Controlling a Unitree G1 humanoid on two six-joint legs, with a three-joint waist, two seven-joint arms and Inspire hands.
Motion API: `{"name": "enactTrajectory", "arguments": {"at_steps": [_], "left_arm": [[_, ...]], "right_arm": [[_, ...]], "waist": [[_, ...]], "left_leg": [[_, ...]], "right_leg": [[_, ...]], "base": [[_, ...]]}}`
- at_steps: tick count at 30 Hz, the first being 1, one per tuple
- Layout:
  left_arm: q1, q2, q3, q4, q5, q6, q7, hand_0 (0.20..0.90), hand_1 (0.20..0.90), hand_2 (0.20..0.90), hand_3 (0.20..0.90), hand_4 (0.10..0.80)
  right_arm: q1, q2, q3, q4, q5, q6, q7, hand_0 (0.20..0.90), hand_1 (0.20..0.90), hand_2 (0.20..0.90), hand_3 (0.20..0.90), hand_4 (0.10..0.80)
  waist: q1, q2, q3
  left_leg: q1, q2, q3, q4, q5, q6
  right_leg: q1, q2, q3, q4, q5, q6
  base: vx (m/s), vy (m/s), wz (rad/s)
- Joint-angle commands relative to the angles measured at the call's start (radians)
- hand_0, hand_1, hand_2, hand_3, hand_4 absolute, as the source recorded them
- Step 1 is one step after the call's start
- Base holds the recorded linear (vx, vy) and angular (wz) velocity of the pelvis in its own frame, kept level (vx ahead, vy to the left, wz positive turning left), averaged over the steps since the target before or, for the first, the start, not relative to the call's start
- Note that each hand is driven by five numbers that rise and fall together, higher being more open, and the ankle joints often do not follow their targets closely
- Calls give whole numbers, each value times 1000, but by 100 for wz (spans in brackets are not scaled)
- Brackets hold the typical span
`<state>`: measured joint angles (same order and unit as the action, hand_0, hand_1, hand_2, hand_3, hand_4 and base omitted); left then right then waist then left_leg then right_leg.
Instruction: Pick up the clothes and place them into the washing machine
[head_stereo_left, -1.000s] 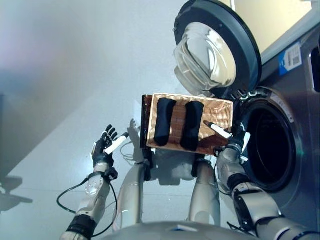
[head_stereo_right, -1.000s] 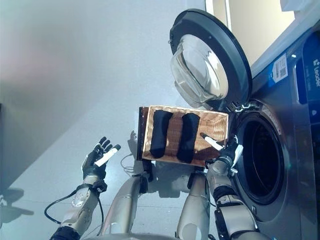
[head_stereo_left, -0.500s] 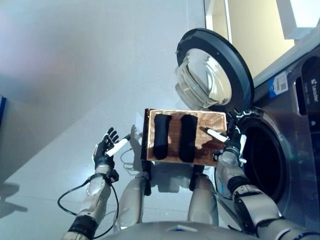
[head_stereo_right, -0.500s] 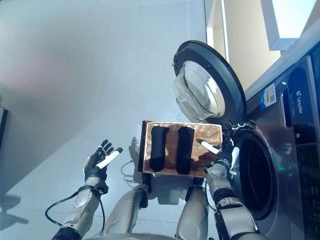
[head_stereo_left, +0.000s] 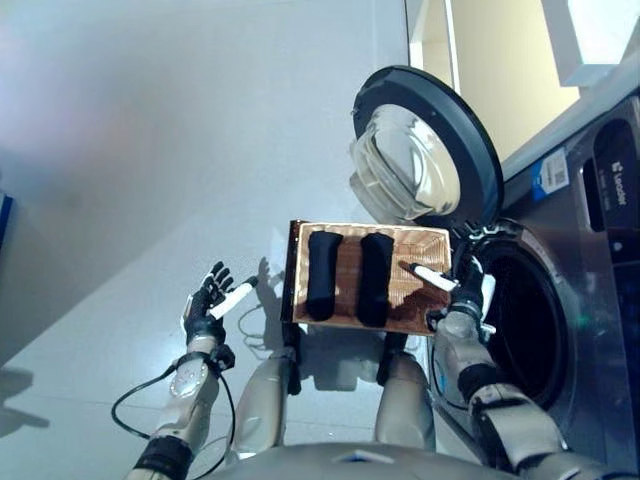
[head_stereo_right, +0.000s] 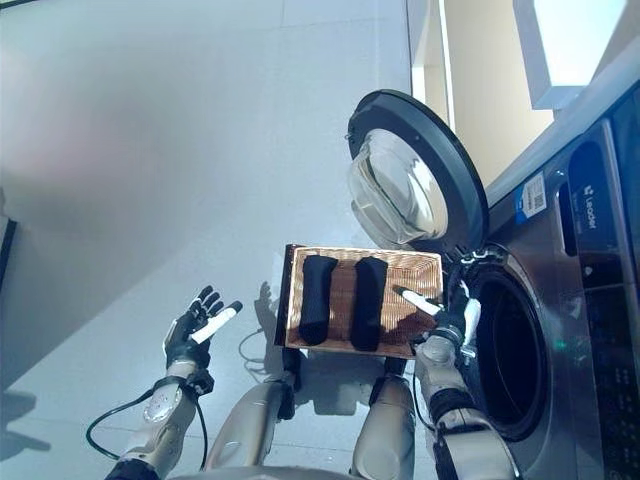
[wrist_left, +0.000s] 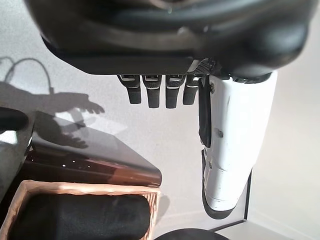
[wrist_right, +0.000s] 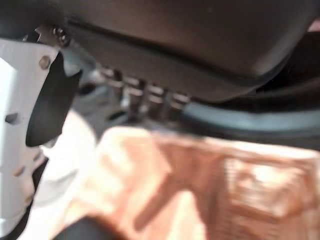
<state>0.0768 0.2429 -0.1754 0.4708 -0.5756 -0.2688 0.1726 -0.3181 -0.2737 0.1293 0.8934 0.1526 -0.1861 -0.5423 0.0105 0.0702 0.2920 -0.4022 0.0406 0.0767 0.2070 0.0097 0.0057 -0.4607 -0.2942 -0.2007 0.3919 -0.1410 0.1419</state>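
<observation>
Clothes, two dark rolled pieces (head_stereo_left: 322, 275) and (head_stereo_left: 375, 277), lie side by side in a wicker basket (head_stereo_left: 432, 240) on a table before the robot. The left hand (head_stereo_left: 207, 300) hovers well left of the basket, fingers spread, empty. The right hand (head_stereo_left: 462, 295) hangs by the basket's right edge, fingers straight, holding nothing, beside the washing machine (head_stereo_left: 585, 290), whose door (head_stereo_left: 425, 145) stands open.

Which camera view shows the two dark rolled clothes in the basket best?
The right eye view shows both dark rolled clothes whole, side by side in the basket. The left eye view shows nearly the same. The left wrist view catches only part of one roll, and the right wrist view shows mostly blurred basket.
</observation>
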Motion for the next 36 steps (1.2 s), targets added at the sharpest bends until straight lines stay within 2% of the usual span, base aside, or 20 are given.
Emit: {"name": "enactTrajectory", "arguments": {"at_steps": [1, 8, 15, 22, 30, 36], "left_arm": [[-13, 44, 53, -40, 51, -70, 7, 900, 900, 900, 900, 800], [-23, 33, 38, -13, 56, -62, 4, 900, 900, 900, 900, 800], [-30, 45, 17, -26, 48, -55, -13, 900, 900, 900, 900, 800], [-33, 66, -15, -44, 51, -47, -26, 900, 900, 900, 900, 800], [-36, 68, -3, -52, 46, -40, -10, 900, 900, 900, 900, 800], [-23, 89, -34, -98, 33, -30, -14, 900, 900, 900, 900, 800]], "right_arm": [[-14, -21, 72, -43, -145, -16, 5, 900, 900, 900, 900, 800], [-46, 30, 102, 68, -178, 20, -9, 900, 900, 900, 900, 800], [-126, 60, 131, 290, -226, 89, -28, 900, 900, 900, 900, 800], [-196, 60, 151, 271, -213, 81, -11, 900, 900, 900, 900, 800], [-253, 70, 175, 237, -216, 84, -8, 900, 900, 900, 900, 800], [-355, 78, 141, 401, -177, 125, -19, 900, 900, 900, 900, 800]], "waist": [[13, -44, -43], [20, -38, -40], [48, -20, -28], [58, -16, 3], [69, -19, 28], [102, -3, 38]], "left_leg": [[-10, 14, -35, 32, -19, -66], [-23, 8, -36, 40, -15, -65], [-56, -2, -44, 92, -34, -62], [-124, -2, -42, 233, -85, -50], [-197, 7, -48, 357, -131, -39], [-251, -1, -53, 392, -144, -28]], "right_leg": [[73, 8, 59, -151, 217, 17], [73, 2, 49, -155, 222, 16], [56, -10, 43, -119, 214, 15], [-10, -13, 66, -4, 177, 7], [-77, -14, 74, 116, 127, -8], [-117, -18, 67, 146, 110, -12]], "base": [[-32, 5, 0], [-27, 16, 1], [-40, 19, 2], [-58, 38, 4], [-33, 20, 4], [-20, 23, 2]]}}
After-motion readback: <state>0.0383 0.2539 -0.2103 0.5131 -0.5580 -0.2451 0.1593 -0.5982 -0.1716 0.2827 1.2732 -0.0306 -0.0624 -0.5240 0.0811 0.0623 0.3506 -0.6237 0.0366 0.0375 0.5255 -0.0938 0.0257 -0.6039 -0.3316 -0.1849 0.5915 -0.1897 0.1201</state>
